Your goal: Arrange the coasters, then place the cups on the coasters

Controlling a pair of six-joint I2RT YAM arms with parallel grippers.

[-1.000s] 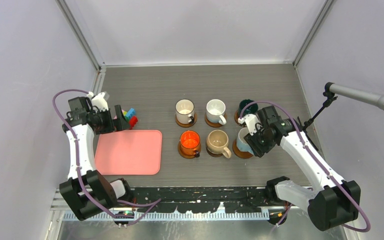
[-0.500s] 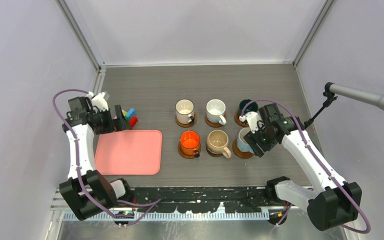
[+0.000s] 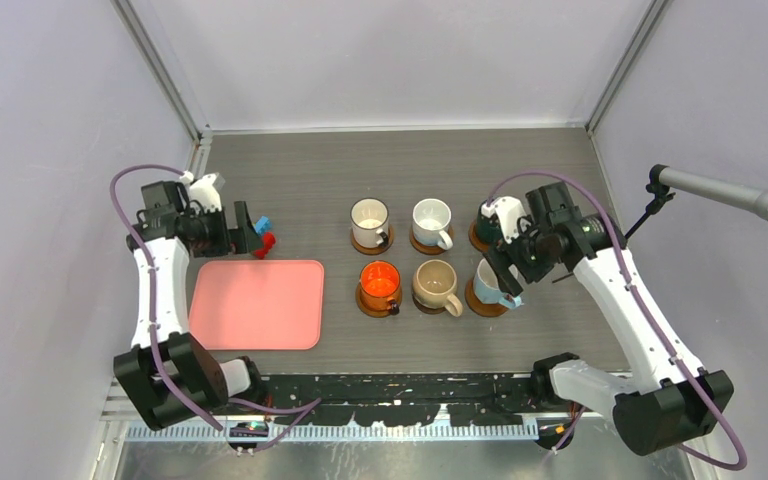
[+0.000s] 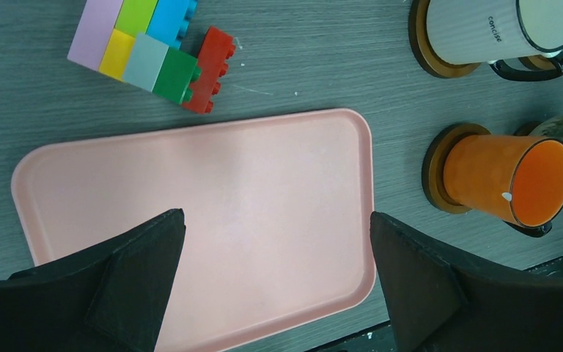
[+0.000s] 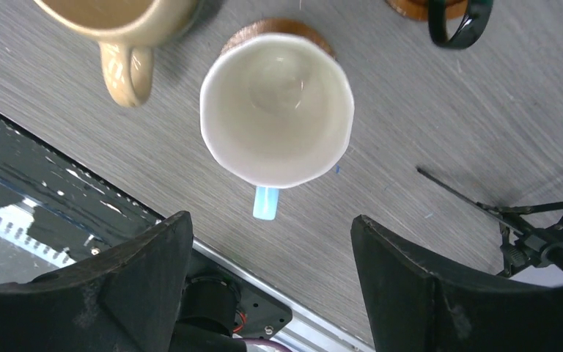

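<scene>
At the counter's left side our left claw (image 4: 275,231) hangs wide apart over the pink tray (image 4: 264,161), holding nothing. Near the right edge the right claw (image 5: 271,224) stands apart above the light blue cup (image 5: 277,110), which sits on its coaster (image 5: 278,26). We fear this claw may catch the handle (image 5: 265,203) in rising and drag the cup off. The coaster is mostly hidden, so centring we cannot judge.
</scene>
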